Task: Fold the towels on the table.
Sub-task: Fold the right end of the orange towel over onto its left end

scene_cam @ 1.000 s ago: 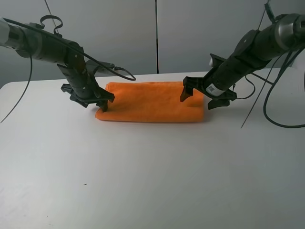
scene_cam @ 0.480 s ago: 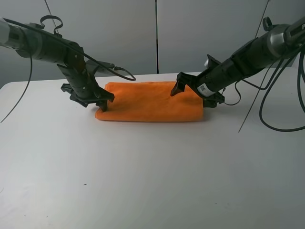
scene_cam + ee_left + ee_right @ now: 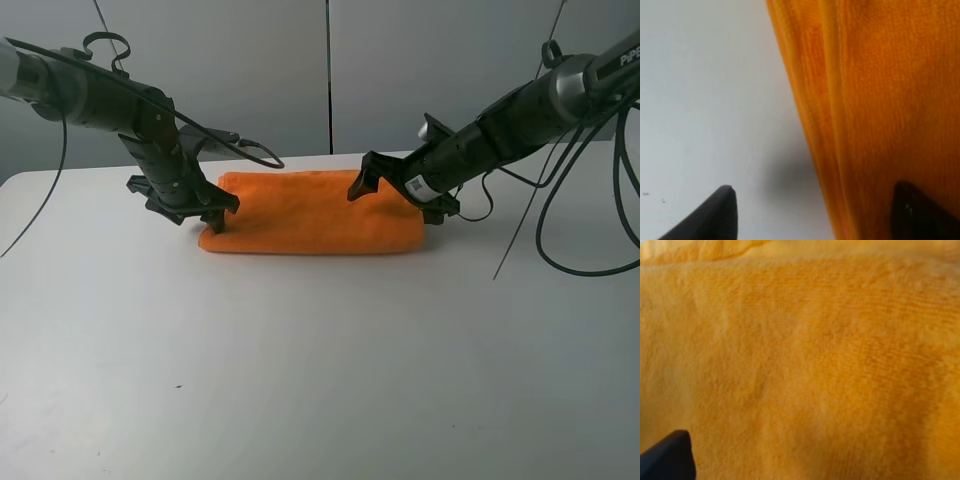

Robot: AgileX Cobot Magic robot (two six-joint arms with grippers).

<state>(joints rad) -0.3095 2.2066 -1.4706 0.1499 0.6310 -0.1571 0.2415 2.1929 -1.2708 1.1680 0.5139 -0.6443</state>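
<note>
One towel (image 3: 300, 218), left pincer (image 3: 200, 218) and right pincer (image 3: 395, 203) over its ends, cables (image 3: 268, 156) behind.

Towel: the soft, oblong-folded terry towel (image 3: 310, 215) is bright orange throughout, one plain colour; its layered edge shows as lighter orange bands in the left wrist view.
Table: the large smooth-topped table (image 3: 320, 370) is plain white, shading to pale grey nearer the camera, with one tiny dark speck (image 3: 179, 386).
Left gripper: the two-fingered left gripper (image 3: 190, 212) is matt black.
Right gripper: the two-fingered right gripper (image 3: 395, 203) is black, with a small white label (image 3: 413, 186) behind it.
Cables: the thin looping cables (image 3: 560, 240) are black.
Wall: the flat panelled wall (image 3: 450, 60) is pale grey, split by a dark vertical seam (image 3: 329, 75).
</note>
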